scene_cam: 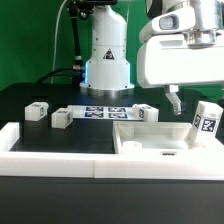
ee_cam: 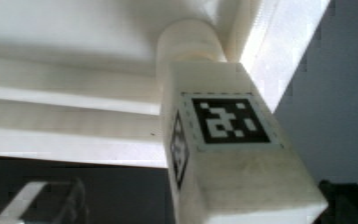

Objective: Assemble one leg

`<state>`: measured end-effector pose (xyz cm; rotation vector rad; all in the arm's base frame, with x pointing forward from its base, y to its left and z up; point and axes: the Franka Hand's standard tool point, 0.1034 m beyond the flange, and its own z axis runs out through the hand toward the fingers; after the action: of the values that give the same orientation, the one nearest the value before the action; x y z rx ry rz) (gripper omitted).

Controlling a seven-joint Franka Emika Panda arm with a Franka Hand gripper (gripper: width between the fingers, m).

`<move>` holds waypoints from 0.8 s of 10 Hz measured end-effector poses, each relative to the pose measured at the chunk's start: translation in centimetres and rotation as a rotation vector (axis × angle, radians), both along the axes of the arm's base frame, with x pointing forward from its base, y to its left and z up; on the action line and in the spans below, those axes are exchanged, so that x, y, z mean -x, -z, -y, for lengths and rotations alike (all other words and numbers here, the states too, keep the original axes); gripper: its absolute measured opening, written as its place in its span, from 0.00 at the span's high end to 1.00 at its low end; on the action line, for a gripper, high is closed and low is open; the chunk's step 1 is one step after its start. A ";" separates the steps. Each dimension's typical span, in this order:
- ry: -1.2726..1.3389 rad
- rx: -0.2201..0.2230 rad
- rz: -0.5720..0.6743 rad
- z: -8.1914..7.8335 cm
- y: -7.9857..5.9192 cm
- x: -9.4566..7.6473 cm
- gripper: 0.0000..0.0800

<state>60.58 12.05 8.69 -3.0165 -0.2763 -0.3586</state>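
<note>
Big white hand point(scene_cam: 180, 104) up high at the exterior view's right, over the black counter point(scene_cam: 70, 135). One thin finger point(scene_cam: 175, 100) pointing down, above the far edge of the large flat white panel point(scene_cam: 150, 140). Just beside that finger, toward the exterior view's right, the leg point(scene_cam: 207, 122): a small white post, tipped a little, with a black-and-white tag facing the camera. Very near the hand, but cannot tell if touching.

In the wrist view, same leg filling the middle, very close up, tag easy to see, with white panel behind. Dark bits low down on both sides, too blurry to name. The hand is wide open, not holding the leg.

Farther back on the counter, three more small white posts: two point(scene_cam: 37, 111) point(scene_cam: 61, 117) toward the exterior view's left, one point(scene_cam: 146, 111) near the panel. Between them, lying flat, the marker board point(scene_cam: 108, 112), in front of the robot's white base point(scene_cam: 107, 60).
</note>
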 end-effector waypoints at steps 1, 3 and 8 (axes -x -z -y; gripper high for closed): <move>0.000 -0.003 -0.063 -0.3 -0.1 -0.1 0.19; -0.015 -0.003 -0.200 -0.5 -0.1 0.3 0.19; -0.021 -0.003 -0.230 -0.5 0.0 -0.2 0.43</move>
<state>60.83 12.58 8.69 -3.0108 -0.2874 -0.0087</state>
